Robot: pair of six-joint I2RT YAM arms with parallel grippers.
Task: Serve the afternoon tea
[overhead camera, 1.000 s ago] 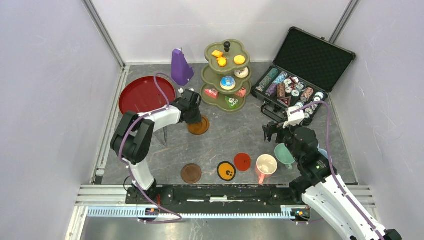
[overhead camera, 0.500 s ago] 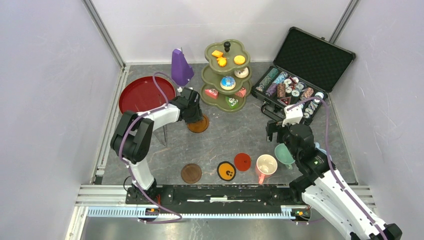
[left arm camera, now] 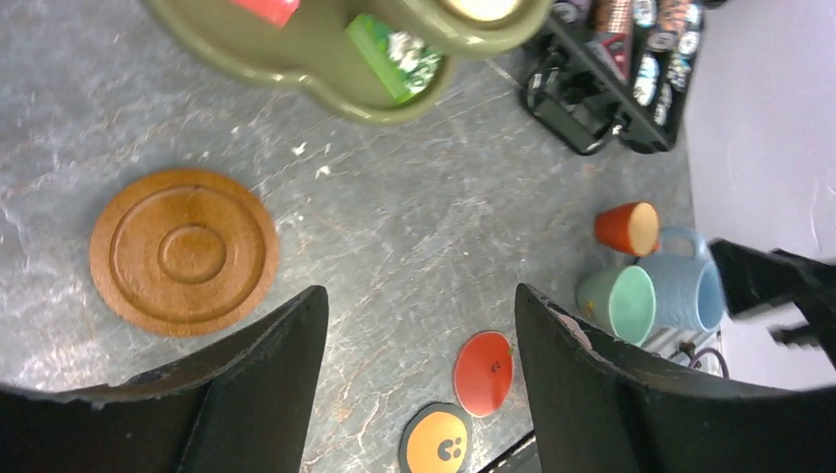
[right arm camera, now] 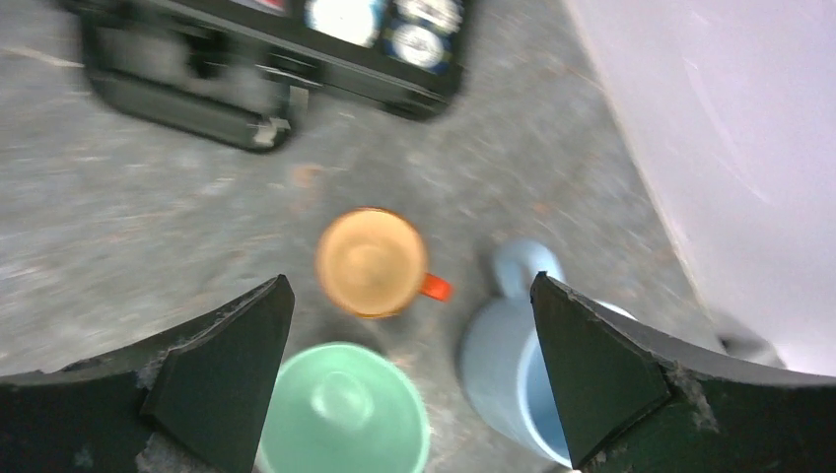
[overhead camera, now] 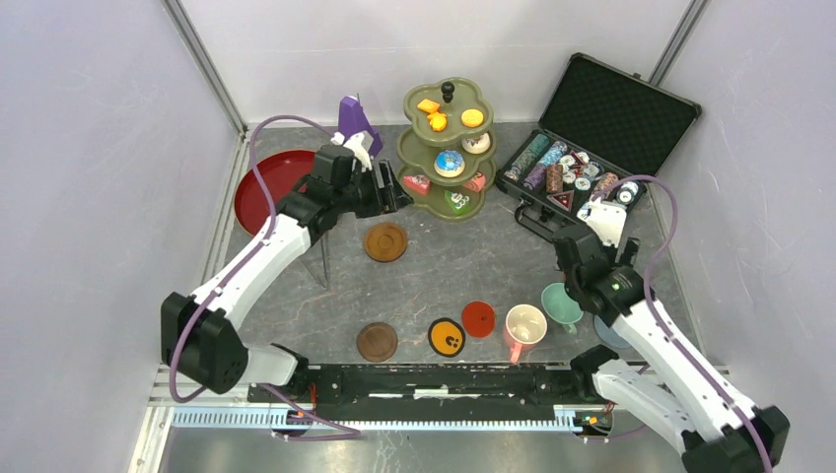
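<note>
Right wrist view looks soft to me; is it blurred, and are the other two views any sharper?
Right wrist: yes, motion-smeared throughout, the black case streaked and the orange mug soft-edged. Left wrist: crisp, the rings on the brown coaster readable. Top external: sharp and evenly lit, no glare on the three-tier stand.

The top view is bright and evenly lit from above, so the grey table (overhead camera: 463,256) carries only soft, short shadows and the picture is sharp to its corners. The left wrist view is also sharp, the brown coaster (left arm camera: 183,251) shows its rings clearly, but the lens bends the lines near the edges and the lower part is dark. The right wrist view is smeared by motion blur: the orange mug (right arm camera: 372,261) and the black case (right arm camera: 177,94) have soft outlines.
</note>
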